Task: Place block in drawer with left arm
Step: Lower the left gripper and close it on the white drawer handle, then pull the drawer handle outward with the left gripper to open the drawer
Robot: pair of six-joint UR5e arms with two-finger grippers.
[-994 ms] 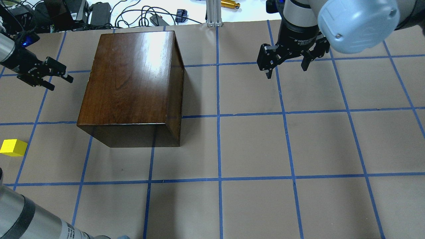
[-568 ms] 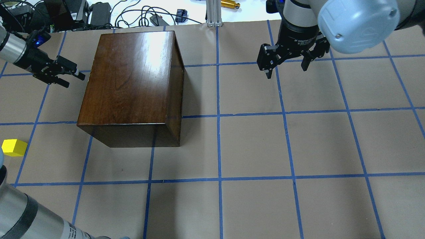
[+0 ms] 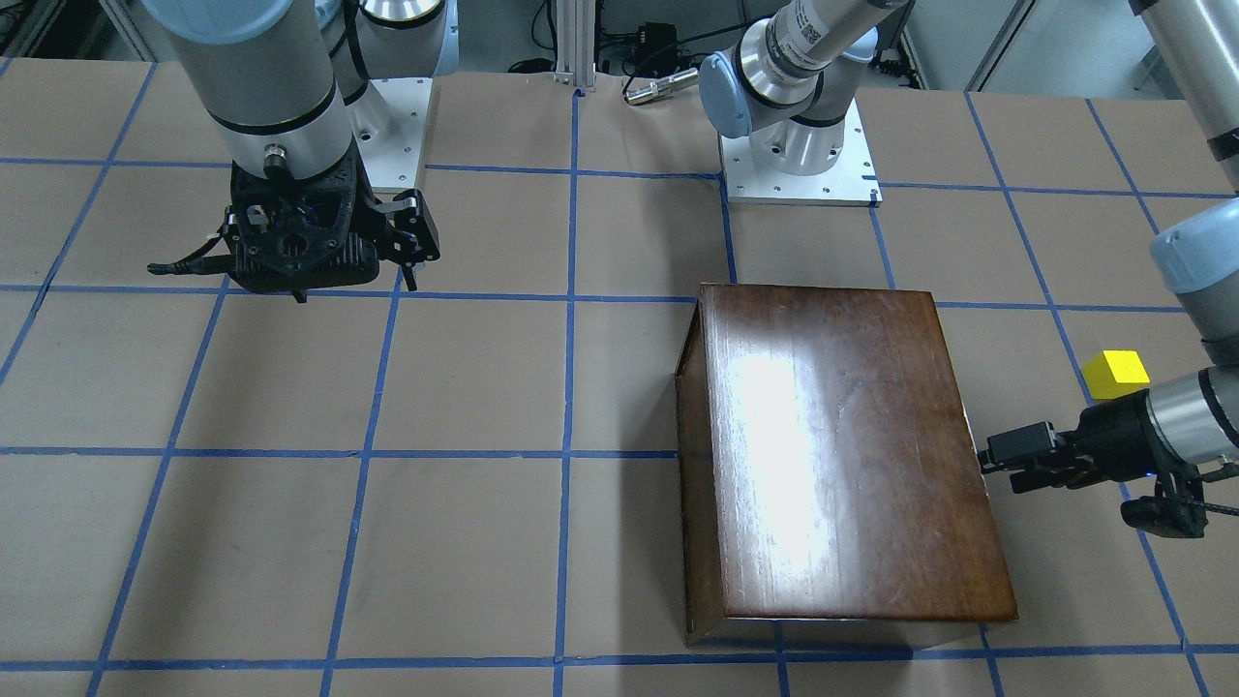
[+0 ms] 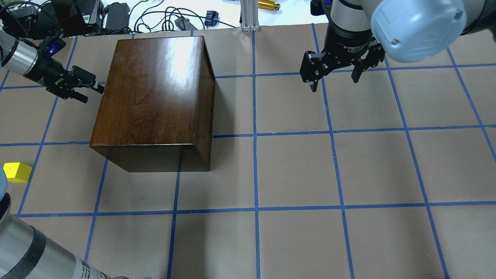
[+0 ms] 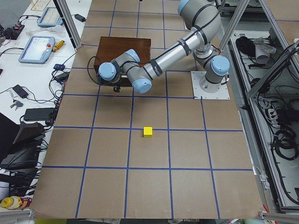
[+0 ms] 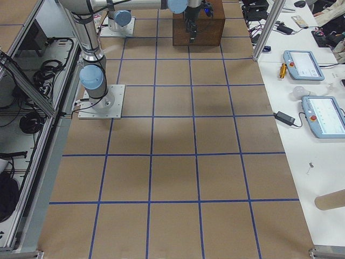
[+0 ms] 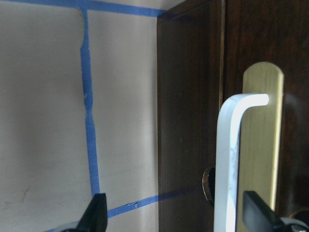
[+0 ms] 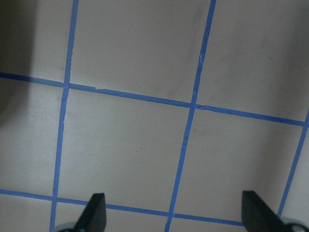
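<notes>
Your left gripper gapes wide and empty, lined up on the handle of the shut drawer, so opening, fetching and dropping are all left, with the one block on the table at its seven o'clock overhead, one box, and the right gripper spread bare at three o'clock

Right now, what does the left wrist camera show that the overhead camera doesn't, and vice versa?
Only the left wrist camera: the drawer front close up, with its white handle on a brass plate. Only the overhead: the yellow block, the box's glossy top, the open right end effector. Both: the open left end effector, blue tape lines.
</notes>
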